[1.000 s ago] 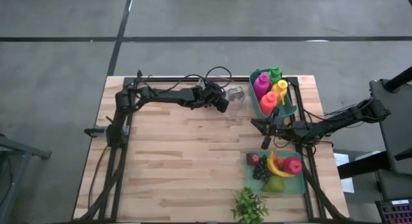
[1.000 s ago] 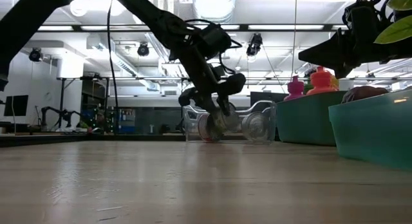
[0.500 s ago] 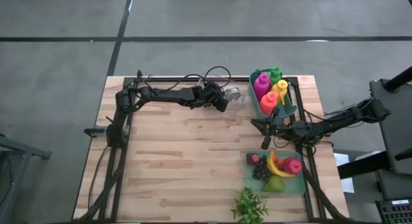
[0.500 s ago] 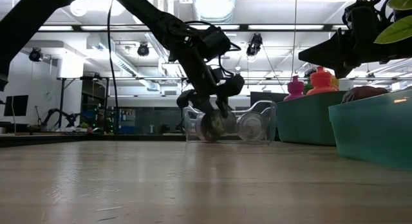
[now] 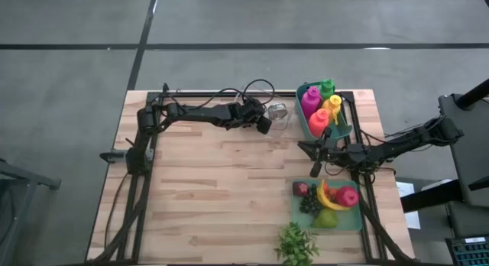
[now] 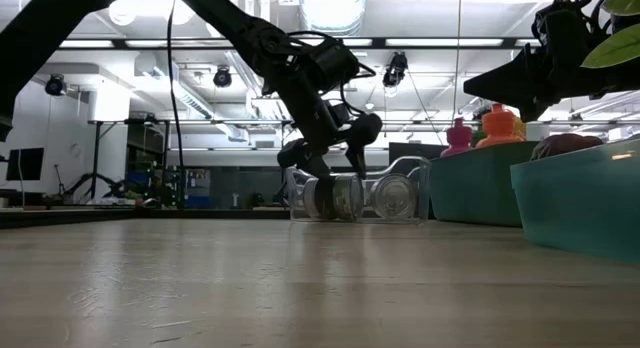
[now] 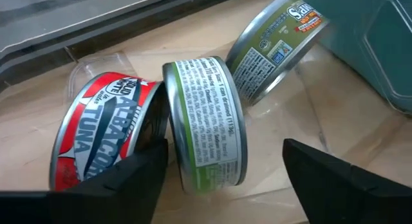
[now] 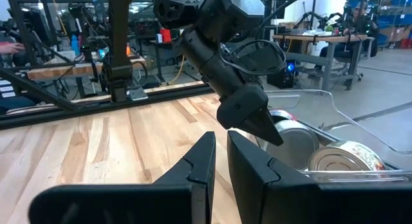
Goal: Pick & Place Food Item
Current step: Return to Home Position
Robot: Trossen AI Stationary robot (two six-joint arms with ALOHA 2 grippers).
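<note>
At the table's far edge, a clear plastic tray (image 5: 280,113) holds three flat food cans. In the left wrist view, a green-labelled can (image 7: 206,121) stands on its edge. A red tuna can (image 7: 96,140) leans beside it, and another green can (image 7: 277,44) lies farther back. My left gripper (image 7: 225,179) is open, slanting down into the tray, with one finger on each side of the upright green can (image 6: 322,198) and a gap to it. My right gripper (image 8: 219,166) is shut and empty, level, at the table's right (image 5: 308,149).
A teal bin of coloured bottles (image 5: 323,109) stands at the far right beside the clear tray. A teal tray of fruit (image 5: 327,201) and a small green plant (image 5: 296,243) sit at the near right. Bare wood (image 5: 214,182) spans the table's middle and left.
My left gripper has opened and let go of the green-labelled can, staying in place over the clear tray. The can now stands on its edge in the tray between the spread fingers.
</note>
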